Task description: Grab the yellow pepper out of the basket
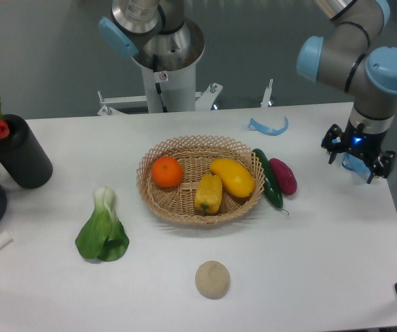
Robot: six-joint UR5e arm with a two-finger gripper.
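While yellow pepper (208,193) sits in basket (158,199), pincer (358,160) far right, open.

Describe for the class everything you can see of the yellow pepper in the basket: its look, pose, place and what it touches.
The yellow pepper is a small, blocky bell pepper with lengthwise lobes and grooves and a smooth, slightly glossy skin. It lies on its side in the front middle of the basket, long axis running roughly front to back. Its upper right touches the larger smooth yellow fruit; the orange sits apart to its upper left. The gripper is far off to the right, not near it.
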